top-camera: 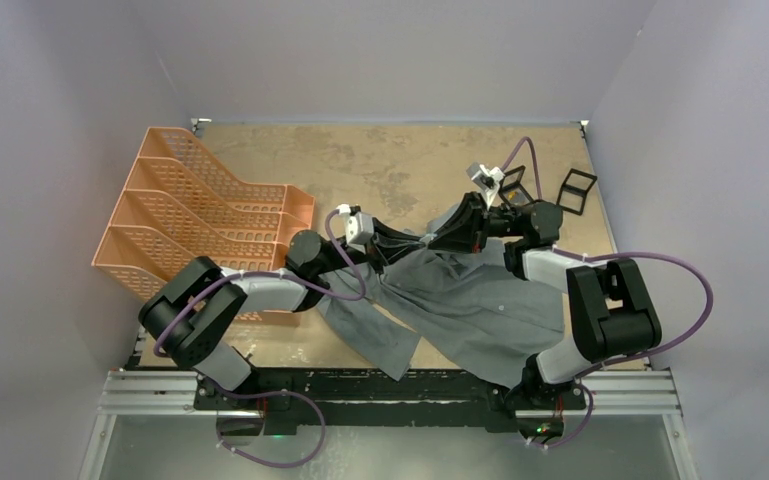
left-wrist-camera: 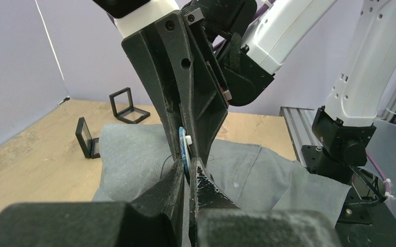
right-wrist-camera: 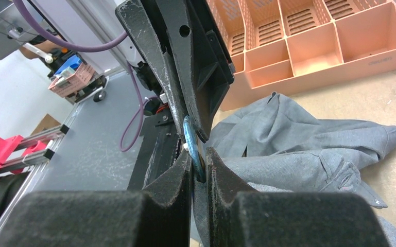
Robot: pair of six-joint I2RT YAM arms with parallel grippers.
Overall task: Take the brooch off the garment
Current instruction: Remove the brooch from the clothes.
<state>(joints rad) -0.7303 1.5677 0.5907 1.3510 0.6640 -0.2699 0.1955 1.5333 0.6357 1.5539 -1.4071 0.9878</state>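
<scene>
Blue ring brooch [right-wrist-camera: 190,135] (a white piece attached) sits raised at the far edge of the grey garment [top-camera: 460,300], mid-desk [top-camera: 380,160]. The right end effector [right-wrist-camera: 198,167] pinches the brooch. The left end effector [left-wrist-camera: 186,172] is clenched on it too.

Most of the brooch [right-wrist-camera: 189,134] is buried between the fingertips of the right pincer [right-wrist-camera: 200,154], only a blue sliver of rim pokes out above. From overhead it's too small to pick out. The shirt [right-wrist-camera: 309,139] under the pincer vanishes behind those blurry fingers, and the orange tray [right-wrist-camera: 309,46] beyond gets chopped by the top edge.
</scene>
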